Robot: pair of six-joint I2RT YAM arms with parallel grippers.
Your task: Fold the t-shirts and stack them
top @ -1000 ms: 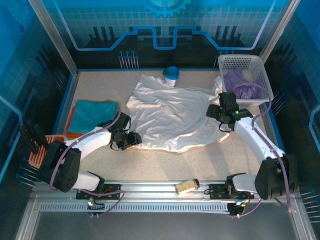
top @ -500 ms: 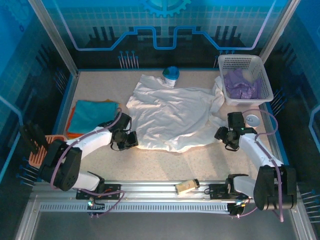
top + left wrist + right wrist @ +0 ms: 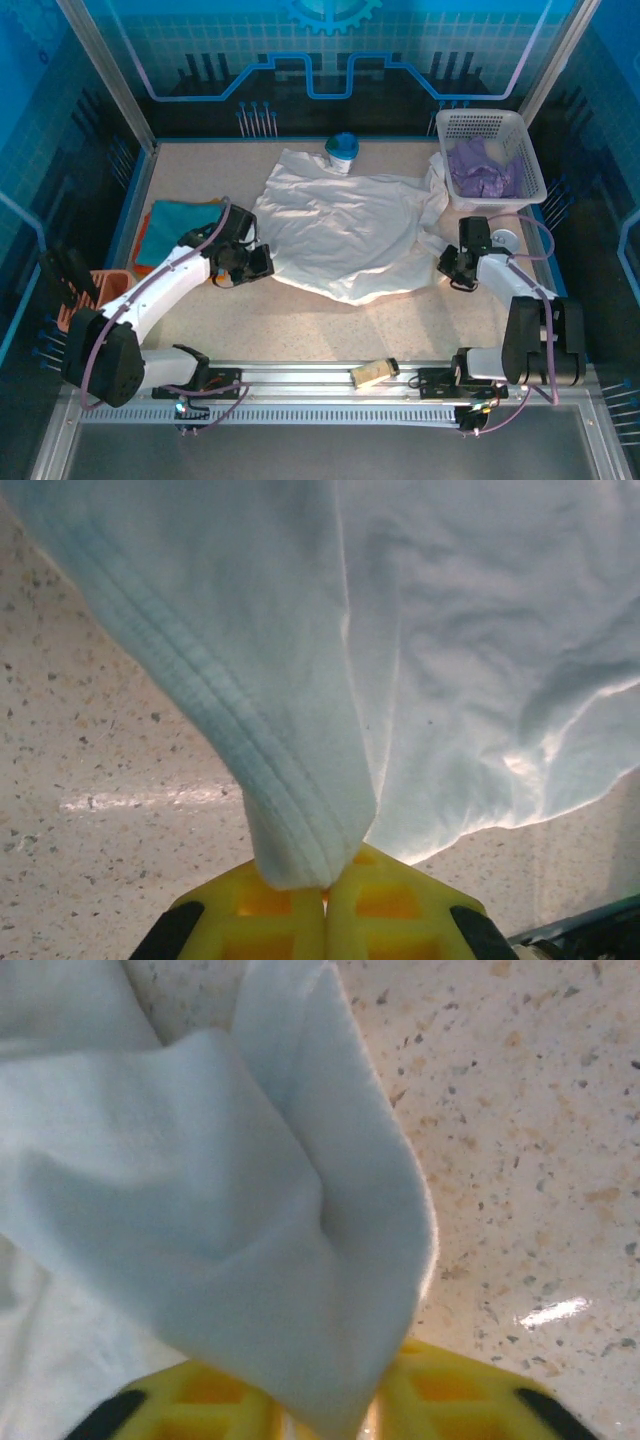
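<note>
Top view, left pincer (image 3: pixel 258 263): at the near-left hem of the white t-shirt (image 3: pixel 345 235), which spreads from it across to the right pincer (image 3: pixel 450 272); the jaw gaps are too small to read here.
Top view, other shirts: teal t-shirt (image 3: pixel 180 222) just behind the left pincer; purple t-shirt (image 3: pixel 480 172) in the basket (image 3: pixel 478 120) beyond the right pincer.
Left wrist view, left pincer (image 3: pixel 325 885): yellow fingers pressed together on the stitched hem of the white t-shirt (image 3: pixel 300 680), speckled table (image 3: pixel 100 780) to its left.
Right wrist view, right pincer (image 3: pixel 340 1405): a folded corner of the white t-shirt (image 3: pixel 230 1210) between its closing yellow fingers; bare table (image 3: pixel 530 1110) to its right.
</note>
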